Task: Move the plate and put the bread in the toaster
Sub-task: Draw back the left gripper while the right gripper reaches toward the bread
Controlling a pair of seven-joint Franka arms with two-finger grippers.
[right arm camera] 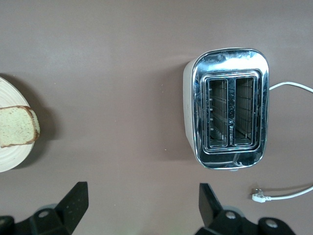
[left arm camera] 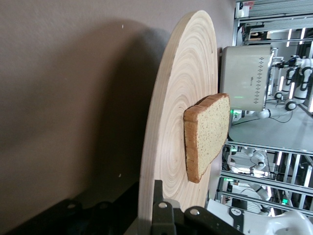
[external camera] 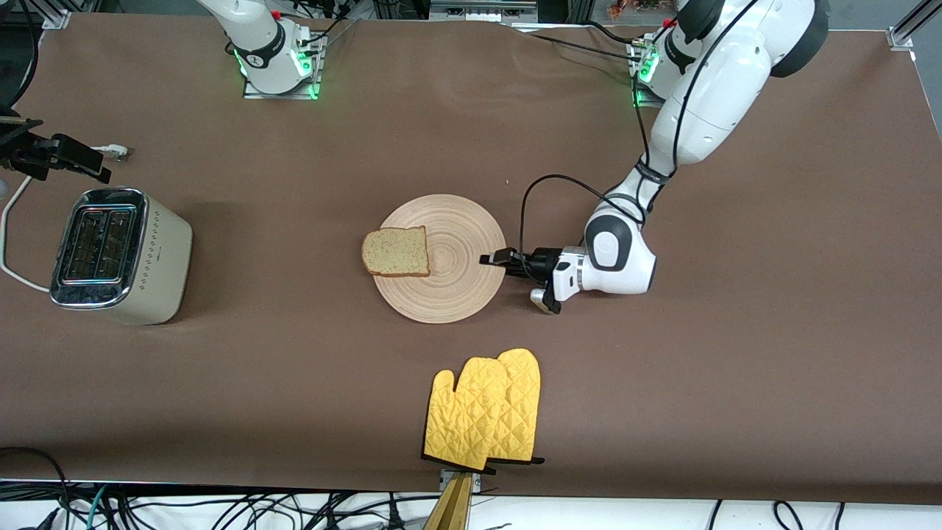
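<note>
The plate lies mid-table with the bread on its edge toward the right arm's end. My left gripper is low at the plate's rim toward the left arm's end and shut on it. In the left wrist view one finger lies on the plate's top face, the other under the rim, with the bread and the toaster farther off. The toaster stands at the right arm's end. My right gripper is open and empty over the table beside the toaster.
A pair of yellow oven mitts lies near the table's front edge, nearer the camera than the plate. The toaster's white cord and plug lie by the toaster. The right wrist view also shows the plate and the bread.
</note>
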